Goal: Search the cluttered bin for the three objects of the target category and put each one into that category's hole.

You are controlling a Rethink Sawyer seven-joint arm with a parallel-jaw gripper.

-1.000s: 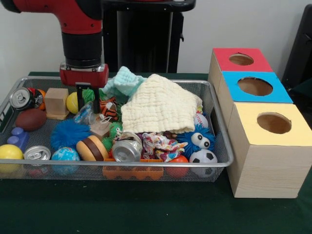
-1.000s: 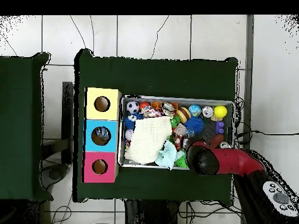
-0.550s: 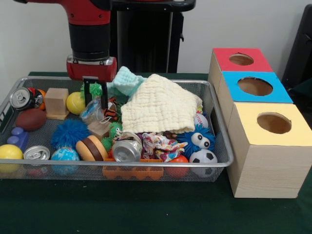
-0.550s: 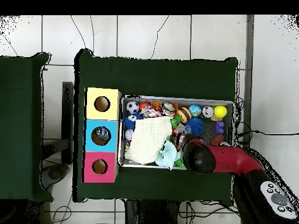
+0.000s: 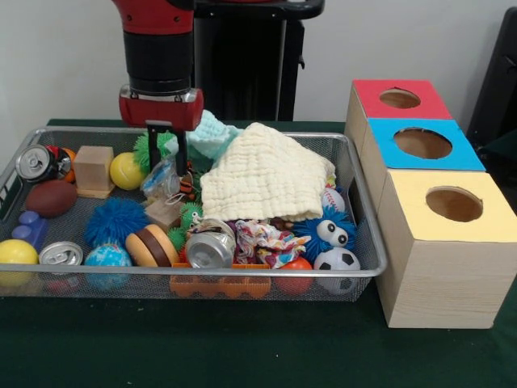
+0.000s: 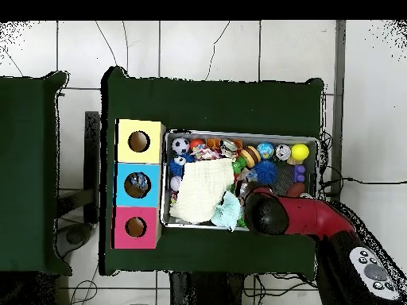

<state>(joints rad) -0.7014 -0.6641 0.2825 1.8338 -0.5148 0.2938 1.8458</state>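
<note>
Cloth (image 5: pixel 265 174) beside hand (image 5: pixel 166 153)

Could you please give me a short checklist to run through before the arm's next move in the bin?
1. Gripper is over the bin, not the boxes: ok.
2. Something is held between the fingers: cannot tell; a clear plastic item sits right at them, but whether it is gripped does not show.
3. Cream cloth is off the toys: not ok, it still covers part of the bin.
4. Holes in the red box, blue box and yellow box are unblocked: ok.
5. Which category is the target: cannot tell.
</note>
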